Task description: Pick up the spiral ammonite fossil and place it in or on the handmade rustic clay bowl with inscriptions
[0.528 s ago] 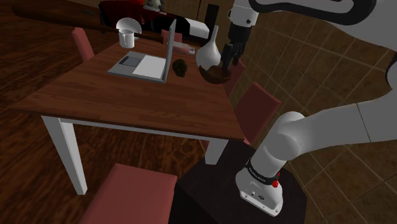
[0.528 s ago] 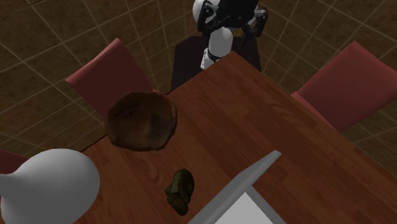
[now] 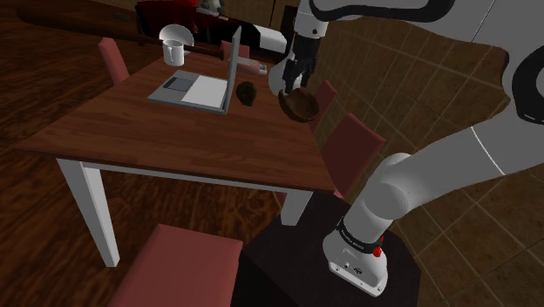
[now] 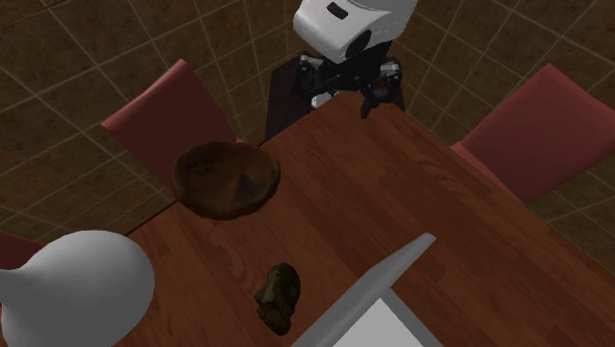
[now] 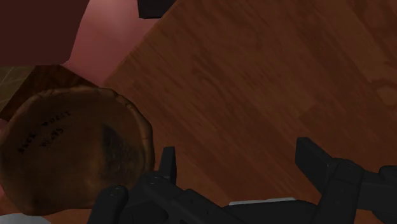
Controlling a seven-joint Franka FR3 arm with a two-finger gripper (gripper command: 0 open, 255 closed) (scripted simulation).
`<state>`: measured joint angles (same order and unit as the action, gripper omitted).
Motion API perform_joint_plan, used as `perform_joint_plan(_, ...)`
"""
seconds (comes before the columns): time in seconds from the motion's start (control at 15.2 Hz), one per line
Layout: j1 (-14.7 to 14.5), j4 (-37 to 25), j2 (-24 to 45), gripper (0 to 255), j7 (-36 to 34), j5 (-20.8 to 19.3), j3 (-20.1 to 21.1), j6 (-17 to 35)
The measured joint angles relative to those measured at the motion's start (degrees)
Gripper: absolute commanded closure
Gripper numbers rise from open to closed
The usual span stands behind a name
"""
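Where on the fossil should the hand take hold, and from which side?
Probably from straight above, the open hand closing across the narrower width of the fossil. It lies low and flat on the table, longer one way than the other, so its sides offer little for a sideways approach, and the laptop stands close beside it.

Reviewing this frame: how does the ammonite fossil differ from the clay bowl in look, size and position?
The bowl is far larger, round and hollow; the fossil is a small lumpy piece. The bowl is reddish brown with dark lettering inside; the fossil is darker, olive-brown. The bowl sits at the edge of the table, partly overhanging it; the fossil lies further in, near the laptop. Both are brownish and on the wooden table.
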<state>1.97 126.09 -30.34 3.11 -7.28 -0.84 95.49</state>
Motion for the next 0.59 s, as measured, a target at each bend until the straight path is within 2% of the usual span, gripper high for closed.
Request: perform_joint_plan(0.59, 1.1, -12.3, 18.5, 0, 1.3, 0.8, -2.6, 7.2)
